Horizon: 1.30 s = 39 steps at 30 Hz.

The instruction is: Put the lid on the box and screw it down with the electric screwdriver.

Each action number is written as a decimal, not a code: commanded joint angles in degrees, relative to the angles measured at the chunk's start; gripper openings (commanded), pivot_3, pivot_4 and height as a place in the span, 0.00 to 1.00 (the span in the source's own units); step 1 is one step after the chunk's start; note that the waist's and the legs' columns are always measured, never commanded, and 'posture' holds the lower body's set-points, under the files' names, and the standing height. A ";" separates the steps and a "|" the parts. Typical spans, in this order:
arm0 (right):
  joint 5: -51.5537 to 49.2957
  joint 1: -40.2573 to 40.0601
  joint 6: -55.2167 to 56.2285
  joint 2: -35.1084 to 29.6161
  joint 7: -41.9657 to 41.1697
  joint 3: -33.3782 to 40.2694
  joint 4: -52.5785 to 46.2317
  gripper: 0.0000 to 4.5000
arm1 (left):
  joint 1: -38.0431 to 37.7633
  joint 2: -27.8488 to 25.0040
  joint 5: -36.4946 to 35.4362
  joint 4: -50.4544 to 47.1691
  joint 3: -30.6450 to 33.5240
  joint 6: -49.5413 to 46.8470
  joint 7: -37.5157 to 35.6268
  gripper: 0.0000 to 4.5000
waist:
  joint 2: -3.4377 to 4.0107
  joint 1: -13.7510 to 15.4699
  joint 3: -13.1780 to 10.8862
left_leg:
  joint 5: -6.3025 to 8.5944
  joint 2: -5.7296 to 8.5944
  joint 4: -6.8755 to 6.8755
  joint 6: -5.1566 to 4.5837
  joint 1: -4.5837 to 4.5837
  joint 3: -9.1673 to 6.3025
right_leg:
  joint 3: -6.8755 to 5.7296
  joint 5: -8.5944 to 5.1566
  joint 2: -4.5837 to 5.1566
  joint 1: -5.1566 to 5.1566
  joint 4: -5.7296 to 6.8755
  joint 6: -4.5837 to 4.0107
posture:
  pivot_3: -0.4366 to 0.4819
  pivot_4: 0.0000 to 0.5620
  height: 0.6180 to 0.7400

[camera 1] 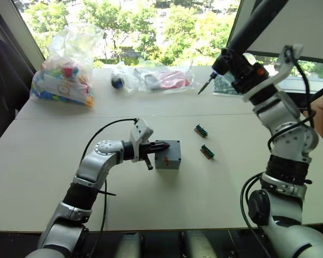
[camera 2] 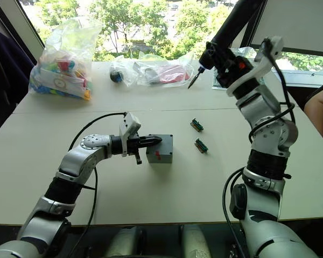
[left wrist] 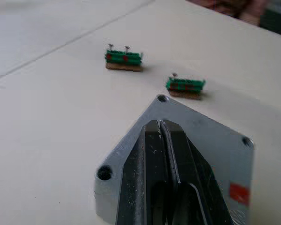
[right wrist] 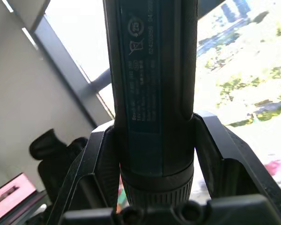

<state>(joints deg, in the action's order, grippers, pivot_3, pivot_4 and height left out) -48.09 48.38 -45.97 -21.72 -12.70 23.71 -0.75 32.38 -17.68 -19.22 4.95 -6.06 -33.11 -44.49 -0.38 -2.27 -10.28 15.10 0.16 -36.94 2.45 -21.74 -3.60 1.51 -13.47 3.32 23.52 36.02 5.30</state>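
Box (camera 1: 168, 154) at frame centre, lid (left wrist: 203, 136) seated; my left gripper (camera 1: 157, 146) presses it, fingers together. Wrist views: corner holes exposed; right gripper (right wrist: 154, 154) clamps the electric screwdriver (right wrist: 152, 93). Judgement: hold firm, lay the screwdriver down on the table, right of the box.

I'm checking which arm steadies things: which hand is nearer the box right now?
Left. The left hand rests shut on top of the box. The right hand is raised far off above the table's back edge, holding the electric screwdriver.
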 commanded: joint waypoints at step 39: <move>19.58 -1.31 -37.45 -34.05 -21.41 -26.18 26.56 0.90 | -0.87 -12.14 0.15 -19.21 -8.41 -2.73 -8.83 0.00 | 0.27 1.29 -0.40 | 0.07 0.07 -0.36 -0.16 -1.33 0.09 | 0.01 0.17 0.01 1.15 -0.01 0.24 | 0.48 0.27 1.00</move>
<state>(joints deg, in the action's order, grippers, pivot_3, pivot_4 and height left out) -31.05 46.03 -85.08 -55.41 -34.97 -3.00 24.32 30.13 -29.31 -18.96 -13.68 -16.40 -36.73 -53.41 -0.10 -0.98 -10.68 15.17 0.23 -37.34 2.30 -23.04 -3.51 1.52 -13.30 3.33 24.64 36.01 5.53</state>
